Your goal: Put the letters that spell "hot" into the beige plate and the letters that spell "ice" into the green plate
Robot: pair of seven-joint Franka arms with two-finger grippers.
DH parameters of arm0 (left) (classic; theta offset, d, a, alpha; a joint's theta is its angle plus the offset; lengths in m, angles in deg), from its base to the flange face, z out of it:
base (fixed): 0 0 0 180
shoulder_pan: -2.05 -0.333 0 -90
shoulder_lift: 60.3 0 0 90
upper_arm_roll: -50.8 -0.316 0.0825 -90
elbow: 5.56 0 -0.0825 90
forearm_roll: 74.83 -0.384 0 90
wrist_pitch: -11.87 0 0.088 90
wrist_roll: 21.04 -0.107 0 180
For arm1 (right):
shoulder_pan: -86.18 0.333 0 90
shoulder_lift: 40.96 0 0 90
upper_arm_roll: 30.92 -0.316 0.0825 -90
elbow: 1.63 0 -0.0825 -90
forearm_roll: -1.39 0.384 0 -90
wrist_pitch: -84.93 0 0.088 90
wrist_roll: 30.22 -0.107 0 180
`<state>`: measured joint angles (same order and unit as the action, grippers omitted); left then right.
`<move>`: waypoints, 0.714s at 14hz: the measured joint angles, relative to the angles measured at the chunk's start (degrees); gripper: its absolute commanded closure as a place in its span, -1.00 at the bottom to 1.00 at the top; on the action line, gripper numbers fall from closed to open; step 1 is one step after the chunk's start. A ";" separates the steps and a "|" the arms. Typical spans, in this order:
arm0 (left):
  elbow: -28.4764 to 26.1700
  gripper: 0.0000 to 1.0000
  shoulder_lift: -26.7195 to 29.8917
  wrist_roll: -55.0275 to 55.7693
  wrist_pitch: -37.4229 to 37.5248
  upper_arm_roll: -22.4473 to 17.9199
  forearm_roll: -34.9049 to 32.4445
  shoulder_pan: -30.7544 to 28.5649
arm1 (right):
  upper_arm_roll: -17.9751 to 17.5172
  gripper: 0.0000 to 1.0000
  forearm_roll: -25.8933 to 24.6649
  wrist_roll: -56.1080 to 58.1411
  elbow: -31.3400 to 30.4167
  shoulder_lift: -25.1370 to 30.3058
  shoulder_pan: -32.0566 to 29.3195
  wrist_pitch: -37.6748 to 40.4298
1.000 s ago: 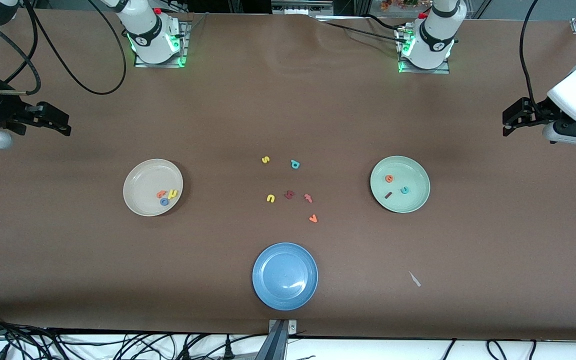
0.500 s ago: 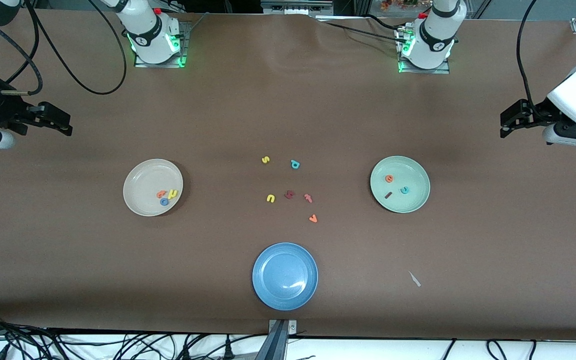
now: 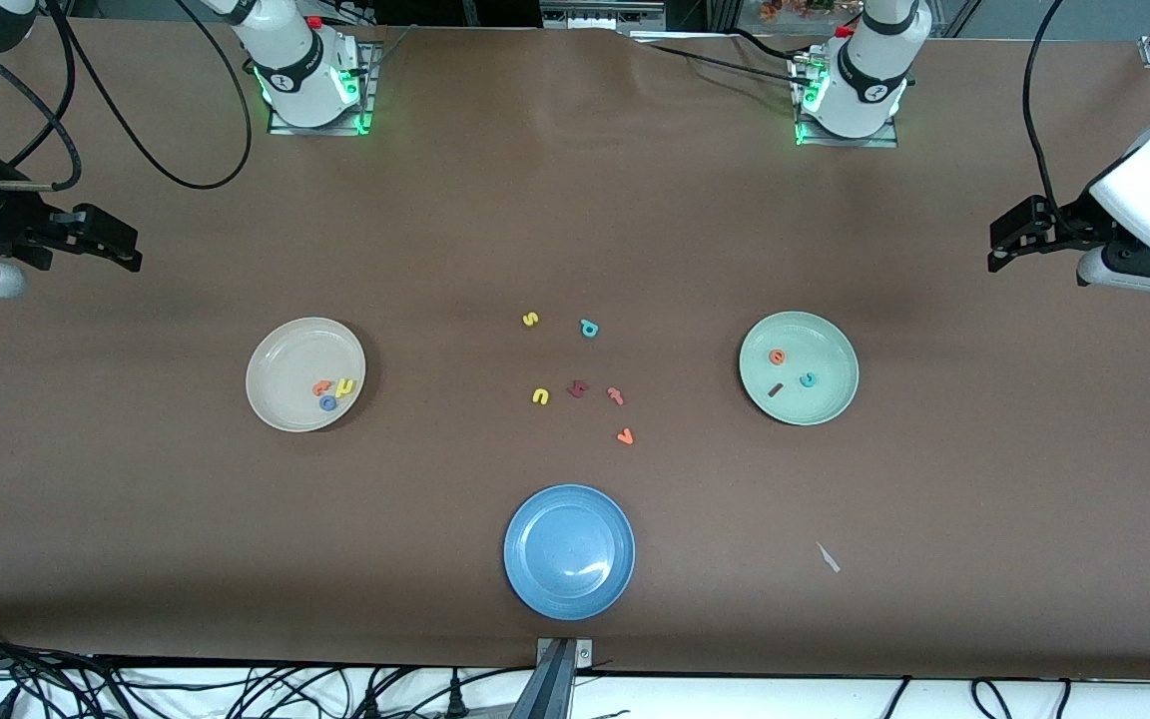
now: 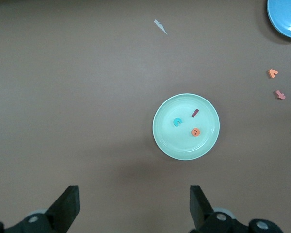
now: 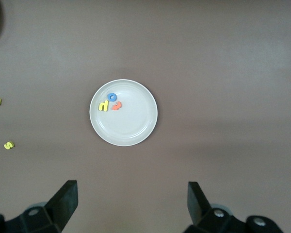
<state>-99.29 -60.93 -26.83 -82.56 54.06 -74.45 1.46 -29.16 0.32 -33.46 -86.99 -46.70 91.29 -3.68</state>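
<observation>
On the table (image 3: 575,200), the beige plate (image 3: 281,399) holds h, o and t below the wide, empty right gripper (image 5: 131,204), the green plate (image 3: 825,399) holds i, c and e below the wide left gripper (image 4: 135,206), which has just edged sideways, so sorting looks finished.

- beige plate (image 3: 287,371): yellow, blue, orange letters (image 3: 333,390)
- green plate (image 3: 825,391): orange, teal, dark red letters (image 3: 793,371)
- blue plate (image 3: 569,551)
- brown table (image 3: 575,220)
</observation>
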 measured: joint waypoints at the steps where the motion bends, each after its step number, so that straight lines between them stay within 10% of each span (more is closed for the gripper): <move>1: 0.00 -1.00 0.00 0.04 0.01 0.00 0.00 0.00 | 0.00 -1.00 0.00 0.00 -0.01 0.00 -0.01 0.00; 10: 0.00 -1.00 -0.02 0.68 1.21 -0.07 -0.05 -0.14 | 0.13 -1.00 0.00 0.00 -0.06 -0.37 -0.34 0.00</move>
<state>-99.29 -60.95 -26.15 -81.35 54.00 -74.50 1.31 -29.03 0.32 -33.46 -87.05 -47.07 90.95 -3.68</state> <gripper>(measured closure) 0.000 0.000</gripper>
